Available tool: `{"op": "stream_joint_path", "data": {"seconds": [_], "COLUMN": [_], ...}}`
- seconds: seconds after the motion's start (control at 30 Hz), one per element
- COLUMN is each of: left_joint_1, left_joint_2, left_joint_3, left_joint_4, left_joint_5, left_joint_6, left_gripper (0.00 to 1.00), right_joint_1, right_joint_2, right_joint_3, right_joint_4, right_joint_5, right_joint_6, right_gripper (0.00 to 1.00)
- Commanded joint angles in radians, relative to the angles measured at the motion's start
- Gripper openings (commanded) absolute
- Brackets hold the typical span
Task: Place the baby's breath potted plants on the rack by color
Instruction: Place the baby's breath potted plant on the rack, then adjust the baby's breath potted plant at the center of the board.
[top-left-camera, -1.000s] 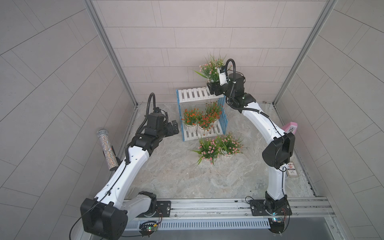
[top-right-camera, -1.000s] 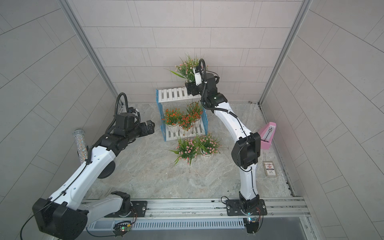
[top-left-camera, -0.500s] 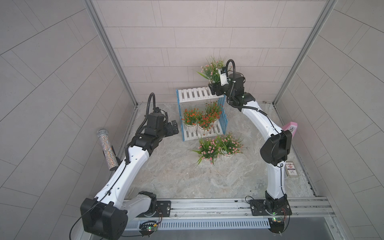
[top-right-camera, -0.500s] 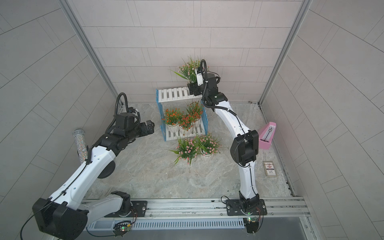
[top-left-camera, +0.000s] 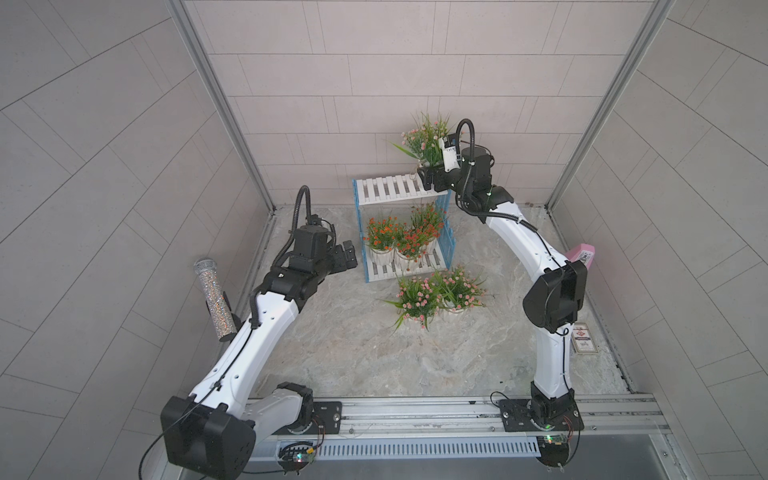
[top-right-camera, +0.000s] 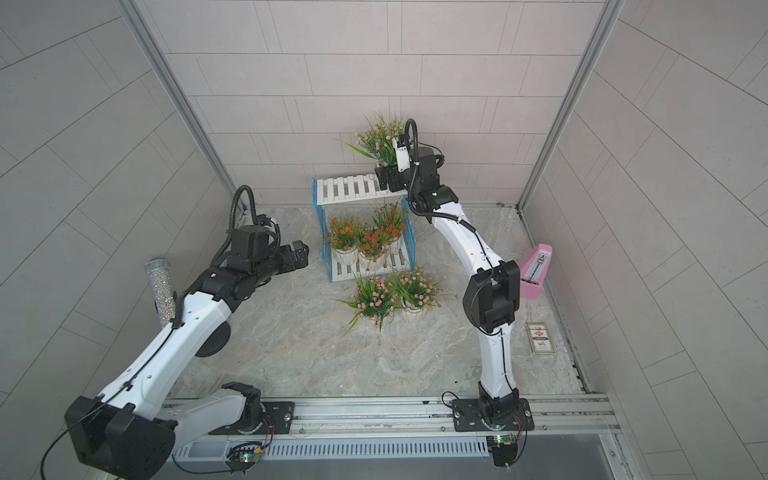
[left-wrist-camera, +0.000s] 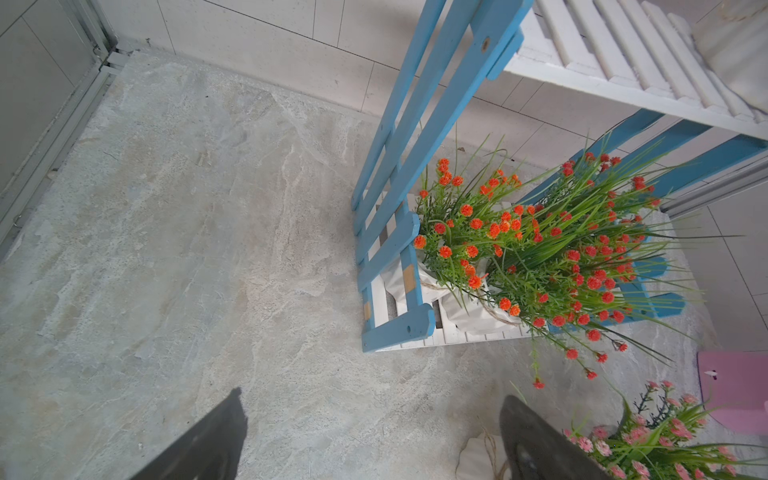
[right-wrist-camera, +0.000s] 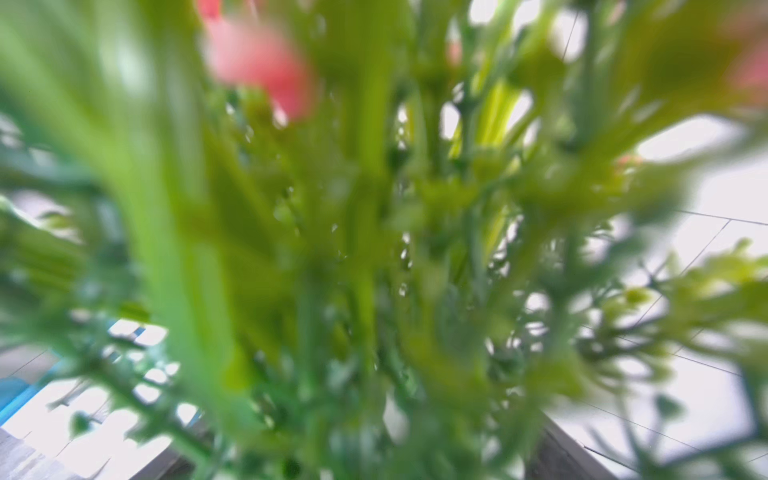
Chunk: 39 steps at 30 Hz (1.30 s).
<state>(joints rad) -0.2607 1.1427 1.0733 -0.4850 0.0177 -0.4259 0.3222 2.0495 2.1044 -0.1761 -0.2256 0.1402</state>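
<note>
Hardly anything has shifted over the last second. The right arm's elbow has swung slightly and come back. The pink-blossomed plant by that arm's wrist sits a shade lower than before, at the same right end of the rack. The left arm, the other five plants and the rack itself stay where they were.

Nearest, a small printed card lies at the right edge of the marble tabletop. Farther in, two pink plants stand upright just in front of the rack, one on the left and one on the right, their foliage touching. Well to their left, the left hand hovers above the tabletop beside the rack's blue left side panel. The left wrist view shows its fingers spread wide with nothing between them. A glittery microphone leans at the left wall, and a pink metronome stands by the right wall.

On the rack's lower shelf, three red-orange plants stand packed together with their leaves mingling, in both top views: left, middle and right.

Farthest, at the right end of the upper shelf, the right hand is level with the pink-blossomed plant's pot, which it mostly hides. Blurred foliage fills the right wrist view. Whether this hand grips the pot or stands loose around it cannot be told, nor whether the pot bears on the slats.
</note>
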Motion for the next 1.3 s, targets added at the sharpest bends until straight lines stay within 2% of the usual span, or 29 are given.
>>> {"op": "stream_joint_path", "data": {"seconds": [0.0,0.27,0.5,0.63,0.73,0.83,0.97,1.13,1.27], "left_joint_1": [-0.004,-0.003,-0.003,-0.004,-0.004,-0.010,-0.058,-0.172,-0.248], "left_joint_2": [-0.009,-0.001,0.000,0.008,0.017,0.031,0.053,0.046,-0.031], "left_joint_3": [0.014,0.021,0.021,0.020,0.014,0.010,-0.001,-0.071,-0.241], "left_joint_4": [-0.003,-0.001,-0.001,0.000,0.000,-0.001,-0.004,-0.009,0.058], "left_joint_5": [-0.009,-0.012,-0.013,-0.014,-0.015,-0.013,-0.052,-0.124,-0.127], "left_joint_6": [0.008,0.009,0.010,0.012,0.016,0.019,0.038,0.062,0.033], "left_gripper": [0.99,0.99,0.99,0.99,0.99,0.99,0.99,0.99,1.00], "right_joint_1": [-0.010,-0.014,-0.014,-0.015,-0.015,-0.016,-0.044,-0.156,-0.234], "right_joint_2": [-0.060,-0.100,-0.194,-0.319,-0.484,-0.632,-0.767,-0.816,-0.808], "right_joint_3": [-0.009,-0.035,-0.166,-0.342,-0.565,-0.720,-0.835,-0.891,-0.910], "right_joint_4": [0.033,0.039,0.075,0.131,0.214,0.192,0.067,-0.043,-0.058], "right_joint_5": [-0.012,-0.035,-0.042,-0.035,-0.011,0.035,0.057,-0.086,-0.181], "right_joint_6": [0.006,-0.001,-0.006,0.012,0.065,0.115,0.182,0.305,0.355], "right_gripper": [0.99,0.99,0.99,0.99,0.99,1.00,0.99,0.98,0.98]}}
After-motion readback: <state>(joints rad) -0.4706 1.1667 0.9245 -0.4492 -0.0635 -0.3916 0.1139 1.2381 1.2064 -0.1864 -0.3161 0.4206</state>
